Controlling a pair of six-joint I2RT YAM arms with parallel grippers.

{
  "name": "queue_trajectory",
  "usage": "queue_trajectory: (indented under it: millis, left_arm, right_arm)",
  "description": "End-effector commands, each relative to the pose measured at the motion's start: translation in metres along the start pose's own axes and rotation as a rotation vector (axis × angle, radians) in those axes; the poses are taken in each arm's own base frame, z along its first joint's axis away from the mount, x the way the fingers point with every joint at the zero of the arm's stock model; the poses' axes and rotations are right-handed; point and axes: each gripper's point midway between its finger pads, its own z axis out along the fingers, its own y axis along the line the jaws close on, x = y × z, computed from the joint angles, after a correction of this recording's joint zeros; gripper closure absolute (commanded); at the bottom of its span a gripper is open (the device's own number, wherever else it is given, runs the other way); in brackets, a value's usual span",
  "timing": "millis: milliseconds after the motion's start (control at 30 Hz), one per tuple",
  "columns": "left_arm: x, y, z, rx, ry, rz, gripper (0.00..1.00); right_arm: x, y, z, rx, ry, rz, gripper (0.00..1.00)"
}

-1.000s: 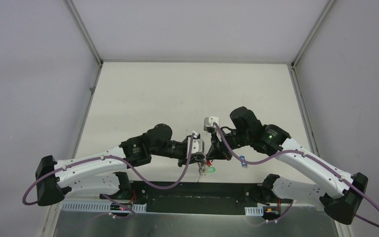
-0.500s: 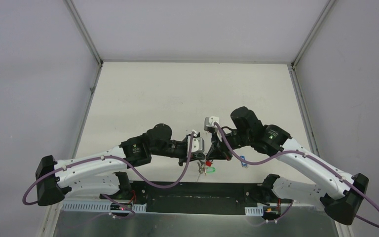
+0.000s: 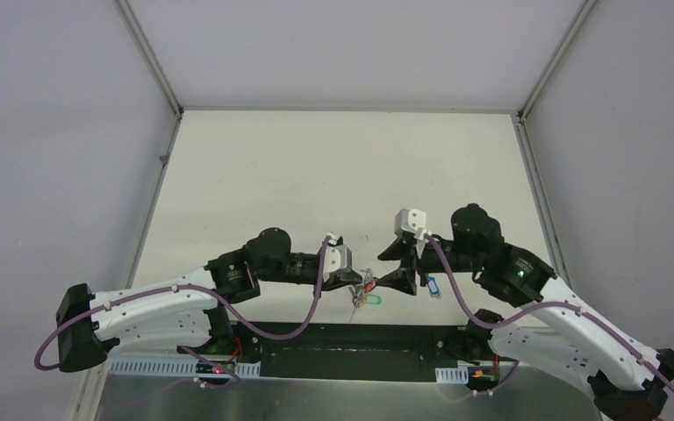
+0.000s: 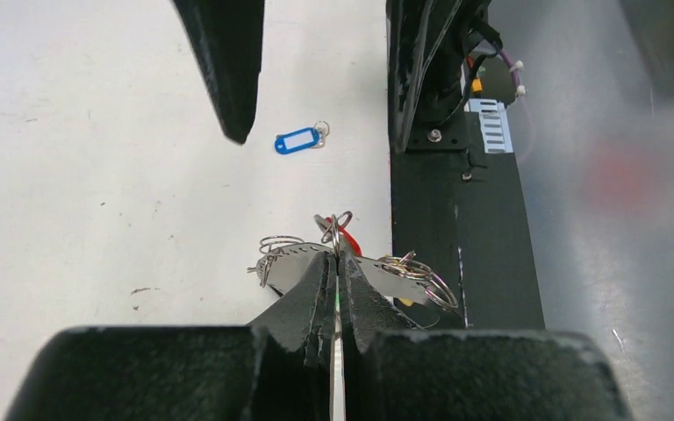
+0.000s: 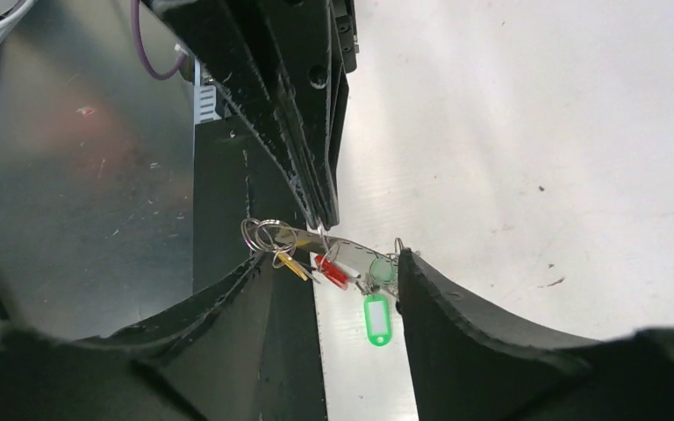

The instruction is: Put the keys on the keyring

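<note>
The keyring (image 5: 351, 245) is a thin grey metal band with small silver split rings along it, hanging well above the table's near edge. My left gripper (image 4: 336, 260) is shut on it at a split ring (image 4: 337, 230). Red (image 5: 332, 271), green (image 5: 375, 317) and yellow (image 5: 291, 263) tagged keys dangle from the band. My right gripper (image 5: 333, 267) stands open, its fingertips on either side of the bunch (image 3: 367, 294). One finger (image 5: 439, 298) is close to the band's end. A blue-tagged key (image 4: 297, 140) lies loose on the table (image 3: 333, 175).
The black base plate (image 4: 456, 228) and a metal shelf (image 5: 79, 175) run along the near edge under the bunch. White walls enclose the table on three sides. The right gripper's fingers show on either side of the blue-tagged key in the left wrist view.
My right gripper has opened, let go of the bunch and risen a little. The left gripper has stayed shut on the keyring, and its arm has shifted slightly left.
</note>
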Motion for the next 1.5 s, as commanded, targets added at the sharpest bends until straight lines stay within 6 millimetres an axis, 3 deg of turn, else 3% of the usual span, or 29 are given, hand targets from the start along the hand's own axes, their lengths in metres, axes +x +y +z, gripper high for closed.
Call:
queue_trajectory:
  millis: [0,233,467,733,1133,1467]
  left_arm:
    - [-0.054,0.000,-0.009,-0.033,-0.243,0.042,1.00]
    - [-0.079,-0.003,-0.023,-0.046,-0.396,0.066,1.00]
    - [-0.086,-0.007,-0.024,-0.024,-0.418,0.079,1.00]
    - [-0.090,-0.004,-0.026,-0.044,-0.427,0.075,1.00]
    - [-0.101,0.000,-0.031,-0.071,-0.483,0.084,1.00]
    - [-0.093,0.003,-0.020,-0.067,-0.439,0.061,1.00]
  right_arm:
    - [-0.019,0.000,-0.006,0.026,-0.132,-0.074,0.45]
    - [-0.008,0.011,0.000,-0.052,-0.120,-0.067,0.55]
    - [-0.004,0.009,0.012,-0.091,-0.074,-0.044,0.67]
    - [0.001,0.009,0.012,-0.089,-0.073,-0.036,0.99]
    - [0.027,0.007,0.015,-0.094,0.033,-0.008,1.00]
    - [0.020,0.004,0.017,-0.092,0.028,-0.027,1.00]
